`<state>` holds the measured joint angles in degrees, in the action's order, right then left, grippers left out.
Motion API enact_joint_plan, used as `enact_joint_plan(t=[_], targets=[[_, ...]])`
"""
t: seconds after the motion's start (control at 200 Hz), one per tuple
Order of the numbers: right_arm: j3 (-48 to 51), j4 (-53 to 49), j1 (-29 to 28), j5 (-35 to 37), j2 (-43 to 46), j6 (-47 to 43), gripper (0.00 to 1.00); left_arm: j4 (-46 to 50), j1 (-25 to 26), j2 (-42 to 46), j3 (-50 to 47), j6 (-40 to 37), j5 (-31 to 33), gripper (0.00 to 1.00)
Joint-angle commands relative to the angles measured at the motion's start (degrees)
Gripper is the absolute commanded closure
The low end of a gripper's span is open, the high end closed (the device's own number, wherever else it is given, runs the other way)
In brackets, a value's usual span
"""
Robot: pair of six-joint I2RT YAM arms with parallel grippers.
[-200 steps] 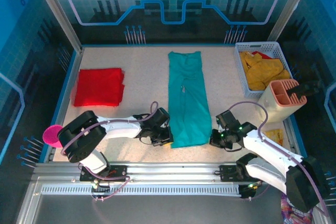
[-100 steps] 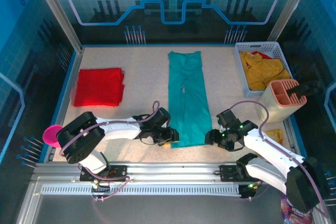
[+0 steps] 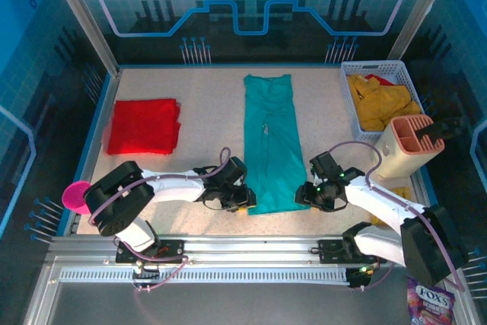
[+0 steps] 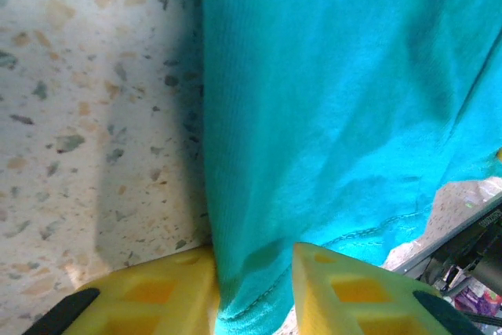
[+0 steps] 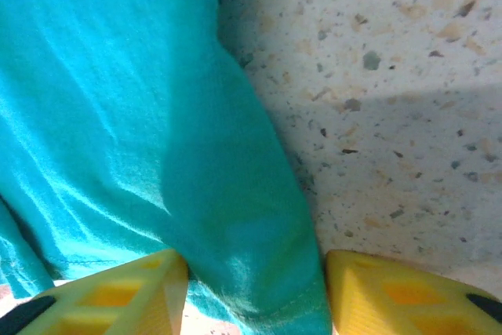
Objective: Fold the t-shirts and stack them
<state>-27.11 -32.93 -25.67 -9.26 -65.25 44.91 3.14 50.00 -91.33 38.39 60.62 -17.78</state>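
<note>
Robot lab test cell; speckled stone-pattern counter (image 3: 205,135) boxed in by blue-lit clear panels (image 3: 251,5) printed with gear and circuit graphics; grooved aluminium base rail (image 3: 243,253) carries two bolted white-and-black jointed arms (image 3: 175,183).

A speckled, terrazzo-like table top (image 3: 205,135) fills the middle, edged by a blue rim (image 3: 95,142). Behind it stands a translucent blue back panel (image 3: 251,5) with a fine grid, a lighter circuit-like line and part of a gear shape at the top. Slanted metal posts (image 3: 80,13) frame it, with dark blue side walls (image 3: 30,112) beyond, possibly glass. A ribbed aluminium rail (image 3: 251,253) runs along the near edge. The light is bright and cool, casting soft shadows
</note>
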Motion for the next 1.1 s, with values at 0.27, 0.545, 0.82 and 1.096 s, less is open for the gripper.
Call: enact_joint_plan(t=[0.27, 0.545, 0.82, 1.096], targets=[[0.16, 4.71, 0.27, -4.1, -0.45, -0.9, 0.79, -2.88, 2.47, -4.19, 0.85, 1.43, -3.45, 0.89], [-1.09, 0.85, 0.19, -4.38, 3.99, -0.18, 0.96, 1.14, 2.47, -0.98, 2.3, 0.61, -0.99, 1.0], [-0.97, -6.26, -0.83, -3.51, 7.61, 0.57, 0.98, 5.59, 3.1, 4.88, -0.29, 1.58, 1.58, 1.0], [-0.35, -13.66, -8.3, -1.73, 13.46, 6.15, 0.98, 5.92, 8.83, 7.08, -2.72, 5.89, 3.31, 1.0]])
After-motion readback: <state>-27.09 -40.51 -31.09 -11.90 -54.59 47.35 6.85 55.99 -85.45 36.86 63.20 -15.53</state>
